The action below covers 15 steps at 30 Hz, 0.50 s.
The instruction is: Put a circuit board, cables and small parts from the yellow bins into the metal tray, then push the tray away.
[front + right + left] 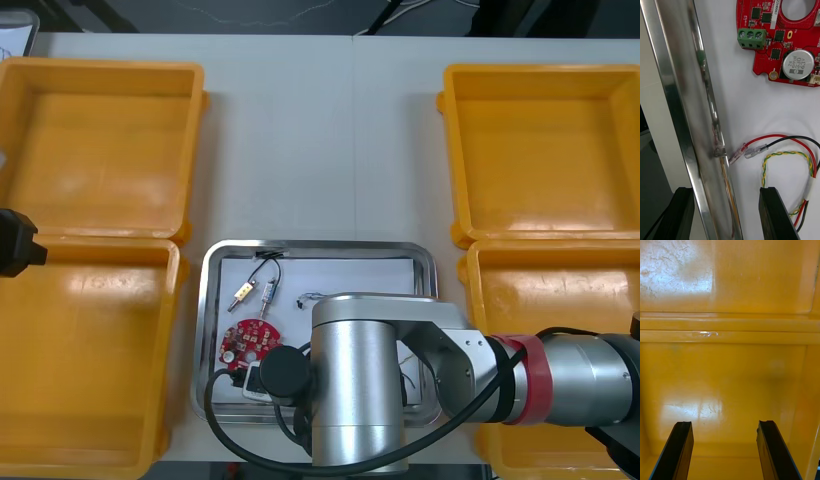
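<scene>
The metal tray (424, 262), white inside, lies between the yellow bins. In it are a round red circuit board (248, 342), two small metal parts (243, 292) and a thin black cable (268, 260). My right arm (360, 385) reaches across the tray's near half. In the right wrist view my right gripper (728, 215) is open and straddles the tray's shiny near rim (692, 123), one finger outside and one inside. A red and yellow cable (790, 157) lies by the inner finger, with the circuit board (782, 37) beyond. My left gripper (724, 452) hangs open over a bare bin floor.
Two yellow bins (100, 140) stand at the left and two yellow bins (545, 150) at the right, all with bare floors. My left arm (15, 243) shows at the left edge between the left bins. Bare table (320, 140) stretches beyond the tray.
</scene>
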Each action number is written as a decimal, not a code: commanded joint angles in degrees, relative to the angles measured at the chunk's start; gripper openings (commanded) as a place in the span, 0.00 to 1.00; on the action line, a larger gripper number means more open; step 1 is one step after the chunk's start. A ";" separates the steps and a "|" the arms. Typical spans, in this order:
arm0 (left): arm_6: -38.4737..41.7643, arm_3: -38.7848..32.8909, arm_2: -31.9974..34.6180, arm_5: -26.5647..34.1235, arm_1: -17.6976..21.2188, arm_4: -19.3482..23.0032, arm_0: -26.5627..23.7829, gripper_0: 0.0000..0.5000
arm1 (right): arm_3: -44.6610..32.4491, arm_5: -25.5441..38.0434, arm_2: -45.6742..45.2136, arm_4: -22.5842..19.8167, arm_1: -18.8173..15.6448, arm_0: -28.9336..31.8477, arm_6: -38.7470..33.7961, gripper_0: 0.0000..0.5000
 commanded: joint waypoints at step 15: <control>-4.39 -1.70 1.90 0.49 -0.75 0.43 1.17 1.00 | 1.97 -1.30 3.36 3.67 3.74 0.54 1.90 1.00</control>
